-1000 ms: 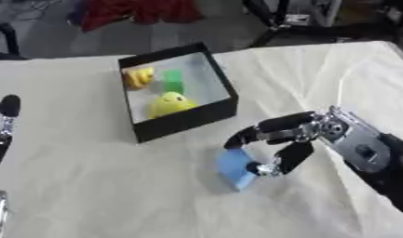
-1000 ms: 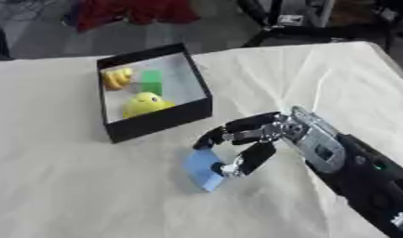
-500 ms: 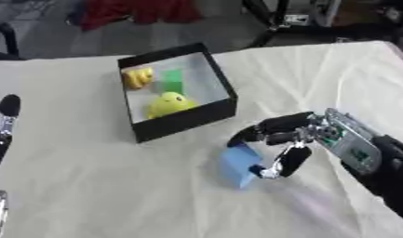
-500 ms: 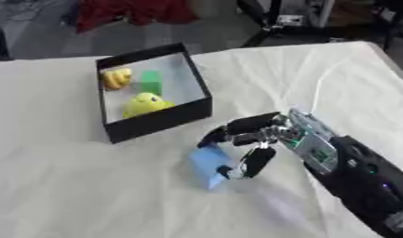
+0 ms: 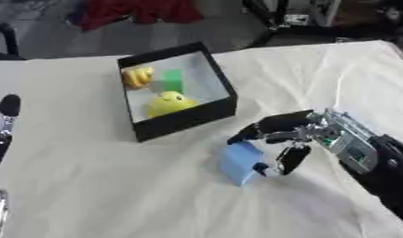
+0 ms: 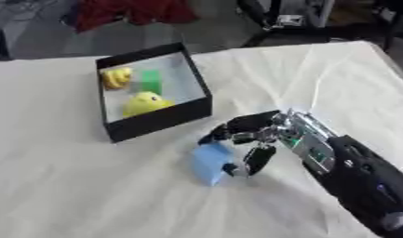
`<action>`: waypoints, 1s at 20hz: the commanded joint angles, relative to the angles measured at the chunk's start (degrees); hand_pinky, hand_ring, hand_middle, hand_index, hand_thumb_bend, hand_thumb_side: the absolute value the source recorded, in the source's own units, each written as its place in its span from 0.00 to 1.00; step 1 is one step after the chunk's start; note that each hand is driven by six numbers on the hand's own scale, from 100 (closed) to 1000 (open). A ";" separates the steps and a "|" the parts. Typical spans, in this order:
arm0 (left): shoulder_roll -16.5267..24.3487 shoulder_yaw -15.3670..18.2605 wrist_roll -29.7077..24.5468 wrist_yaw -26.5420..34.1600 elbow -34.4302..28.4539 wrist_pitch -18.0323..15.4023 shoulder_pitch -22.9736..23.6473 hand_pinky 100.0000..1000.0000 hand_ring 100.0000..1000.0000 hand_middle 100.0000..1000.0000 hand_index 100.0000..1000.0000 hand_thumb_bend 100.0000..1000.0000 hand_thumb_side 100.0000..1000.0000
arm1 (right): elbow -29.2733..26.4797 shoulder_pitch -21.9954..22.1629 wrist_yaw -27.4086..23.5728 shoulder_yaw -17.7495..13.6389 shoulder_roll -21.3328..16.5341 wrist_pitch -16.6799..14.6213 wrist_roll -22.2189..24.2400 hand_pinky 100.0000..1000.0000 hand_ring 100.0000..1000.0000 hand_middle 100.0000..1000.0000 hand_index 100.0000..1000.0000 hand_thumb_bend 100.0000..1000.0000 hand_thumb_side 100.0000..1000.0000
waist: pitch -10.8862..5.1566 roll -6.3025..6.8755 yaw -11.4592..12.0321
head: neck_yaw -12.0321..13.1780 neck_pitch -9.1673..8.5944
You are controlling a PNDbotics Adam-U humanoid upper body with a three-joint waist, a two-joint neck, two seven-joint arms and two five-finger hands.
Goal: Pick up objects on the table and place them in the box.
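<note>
Both eyes look down from the robot's head onto the cloth-covered table [image 5: 90, 186], facing forward and tilted a little. They stand close over the work. They share nearly everything: the black box [image 5: 177, 98], the right hand [image 6: 265, 135] at the blue block [image 6: 211, 161], the floor beyond. The left hand [image 5: 2, 123] shows at the left eye's edge only.

Right hand [image 5: 306, 135] reaches in from the lower right, black fingers [image 5: 265, 126] and thumb curled around something; left hand [image 5: 2, 121] idle at left edge, fingers pointing up.
</note>
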 commanded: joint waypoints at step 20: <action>1.07 0.33 -0.06 -0.23 -0.78 -0.01 -0.50 0.63 0.53 0.55 0.79 0.77 0.65 | -9.09 -12.50 -25.67 -8.34 -5.93 7.70 3.95 0.81 0.66 0.37 0.71 0.00 0.00 | -0.78 -0.30 0.41 | -0.25 -0.10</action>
